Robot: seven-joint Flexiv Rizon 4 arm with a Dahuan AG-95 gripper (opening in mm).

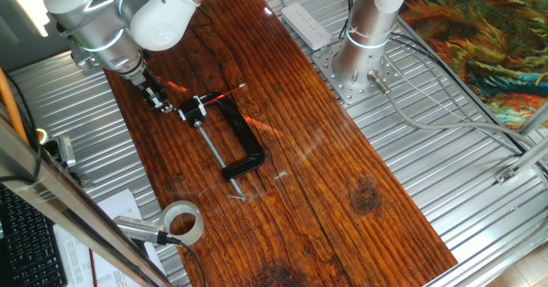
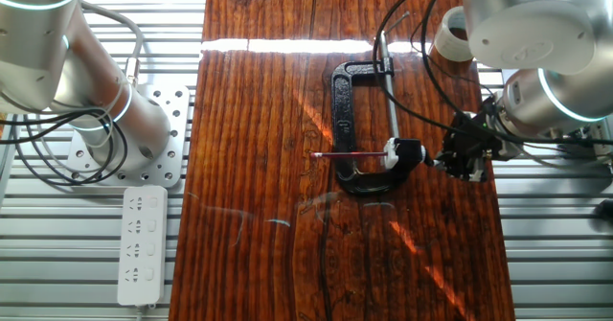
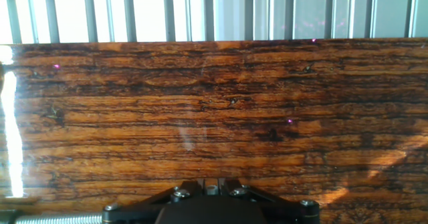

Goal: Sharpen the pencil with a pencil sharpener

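On the dark wooden board (image 1: 342, 176) we see a black C-clamp (image 1: 242, 141) lying flat, its grey screw rod (image 1: 214, 146) running alongside the frame. At the left of one fixed view our gripper (image 1: 160, 101) sits low over the board, just beside the clamp's screw end, where a small black-and-white piece (image 1: 195, 110) sits. The fingers are nearly shut, but we cannot tell whether they hold anything; they are too small and dark in both fixed views, and the hand view shows only the black underside of the hand and bare board. The pencil (image 1: 224, 94), a thin red stick, lies across the clamp's mouth, one end at that black-and-white piece and the other pointing away from the gripper, past the clamp's frame. Nearer the board's front corner a roll of tape (image 1: 182, 223) rests. Further right, a white power strip (image 1: 306, 25) lies on the metal table (image 1: 428, 141) beside a second arm's base (image 1: 353, 68).

In the other fixed view, the pencil (image 2: 347, 154) lies level across the clamp (image 2: 347, 120), the gripper (image 2: 460, 158) right of it.
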